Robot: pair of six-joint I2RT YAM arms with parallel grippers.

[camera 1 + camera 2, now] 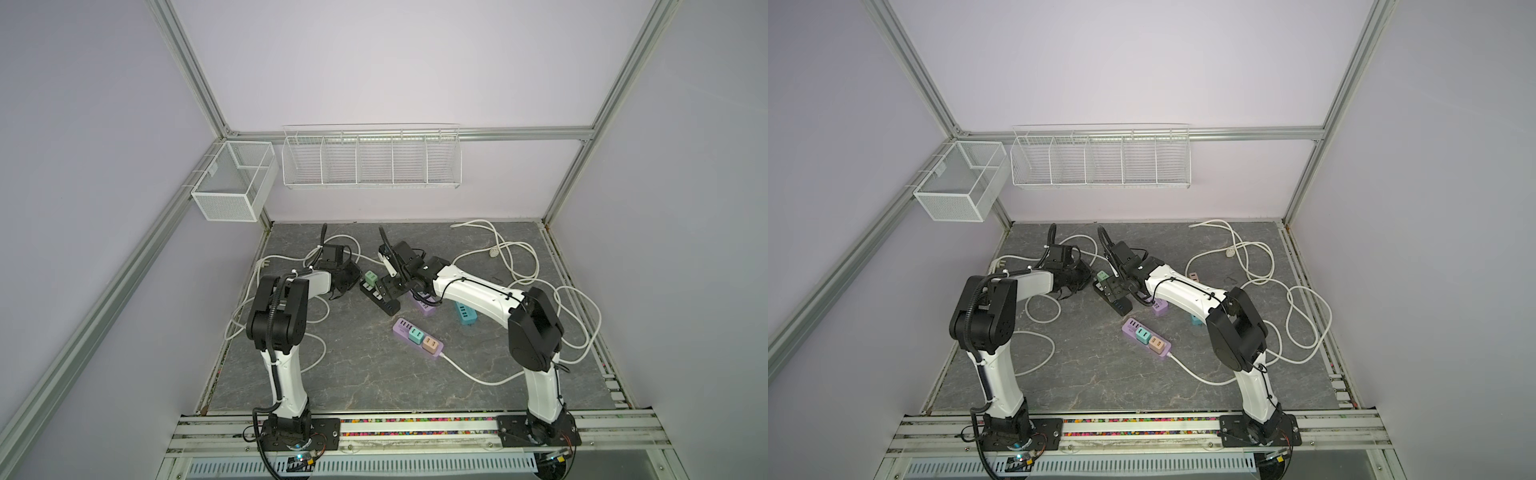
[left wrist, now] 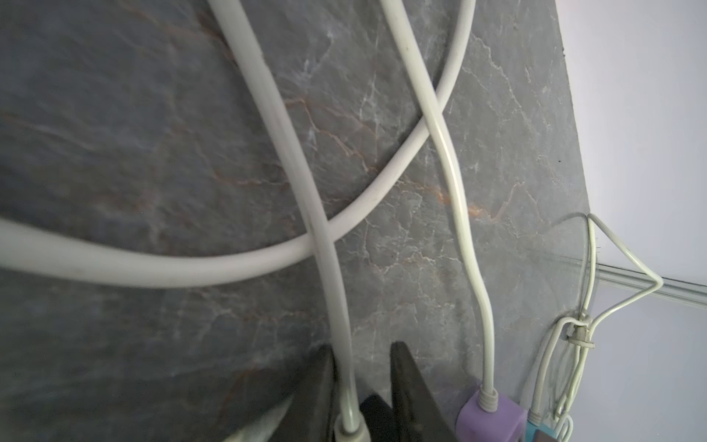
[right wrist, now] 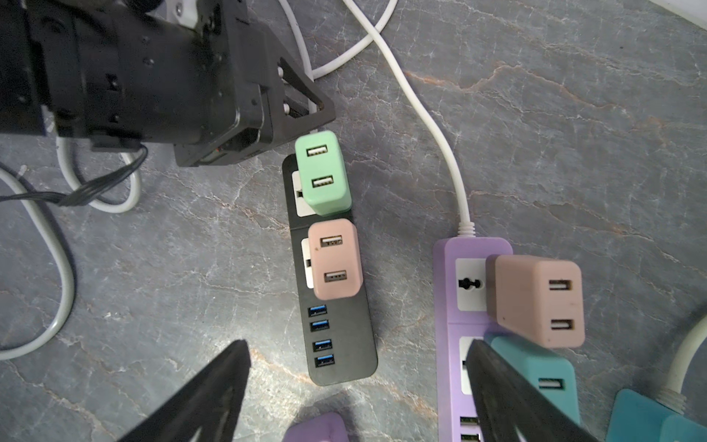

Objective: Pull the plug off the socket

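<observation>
Black power strip (image 3: 344,367) lies mid-table (image 1: 374,374), nearer the back edge, with its long axis running back-left to front-right. Green plug (image 3: 323,172) and pink plug (image 3: 335,260) are seated in it, ports upward. Left gripper (image 2: 363,348) is low at the cord end, jaws nearly closed around the white cord (image 2: 344,382). Right gripper (image 3: 357,344) hangs above the USB end, spread wide and empty.
</observation>
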